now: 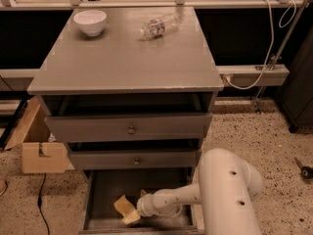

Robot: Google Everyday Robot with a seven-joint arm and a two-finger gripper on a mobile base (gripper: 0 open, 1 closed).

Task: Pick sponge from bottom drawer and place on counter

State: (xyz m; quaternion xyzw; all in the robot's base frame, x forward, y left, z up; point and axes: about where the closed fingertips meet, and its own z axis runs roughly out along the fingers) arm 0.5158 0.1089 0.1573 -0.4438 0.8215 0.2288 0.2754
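Observation:
The sponge [122,203], a small pale yellow-tan curled piece, lies on the dark floor of the open bottom drawer [110,185], left of its middle. My gripper [131,216] reaches down into this drawer on the white arm [171,202] from the right. Its cream-tan tip sits just below and right of the sponge, close to or touching it. The grey counter [127,62] is the cabinet's flat top, well above the gripper.
A white bowl [90,21] stands at the counter's back left and a plastic bottle [157,26] lies at its back middle. Two partly open drawers with knobs [131,129] hang over the bottom drawer. A cardboard box [41,155] sits on the floor to the left.

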